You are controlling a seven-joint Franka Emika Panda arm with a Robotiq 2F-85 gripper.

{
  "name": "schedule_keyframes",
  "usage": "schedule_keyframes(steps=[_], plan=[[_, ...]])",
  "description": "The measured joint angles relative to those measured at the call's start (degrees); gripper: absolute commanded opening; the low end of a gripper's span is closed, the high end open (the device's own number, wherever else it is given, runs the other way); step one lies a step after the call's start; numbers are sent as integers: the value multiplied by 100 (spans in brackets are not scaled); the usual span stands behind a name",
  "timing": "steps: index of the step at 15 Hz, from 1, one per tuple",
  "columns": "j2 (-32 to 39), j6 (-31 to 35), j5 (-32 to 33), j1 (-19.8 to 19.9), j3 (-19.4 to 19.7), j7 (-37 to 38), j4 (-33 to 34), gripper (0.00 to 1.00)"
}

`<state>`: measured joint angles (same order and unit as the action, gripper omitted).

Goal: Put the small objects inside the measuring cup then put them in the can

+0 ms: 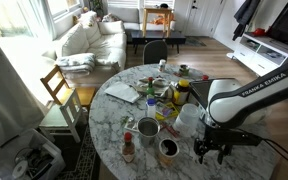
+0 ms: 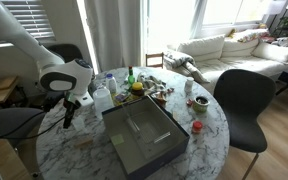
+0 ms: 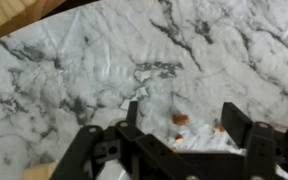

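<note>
Over marble tbl (image 3: 84, 60): gripper (image 3: 182, 113), jaws apart

Shows a white arm (image 1: 252, 90) folded at the elbow and bowed forward, with white lettering along the forearm. Appears in both exterior views. Ends in a rounded white wrist (image 2: 64, 78) turned downward. Carries a black tool (image 1: 212, 150) under that wrist, pointed down at a slant, its tips hanging low. From the wrist view, looks down along the tool (image 3: 182, 112). Shows two dark fingers (image 3: 132, 112) rising into frame from a black linkage (image 3: 114, 158) along the bottom edge. Holds the jaws wide apart and roughly parallel. Neither finger touches anything.
</note>
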<state>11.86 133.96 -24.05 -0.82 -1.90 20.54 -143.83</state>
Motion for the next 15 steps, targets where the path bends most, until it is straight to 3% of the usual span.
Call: schedule_keyframes(steps=[1,2,3,4,5,6,8,13,15], plan=[[25,32,0,0,-5,-28,2,50],[52,70,0,0,-11,-49,3,69],[82,104,-3,0,-19,-70,7,80],[119,146,-11,0,-30,-85,16,80],[160,198,-20,0,-42,-117,27,68],[200,243,-32,0,-55,-154,42,48],[284,333,-41,0,-76,-187,77,41],[342,388,-71,7,-99,-268,145,2],[328,390,-124,7,-109,-321,156,5]])
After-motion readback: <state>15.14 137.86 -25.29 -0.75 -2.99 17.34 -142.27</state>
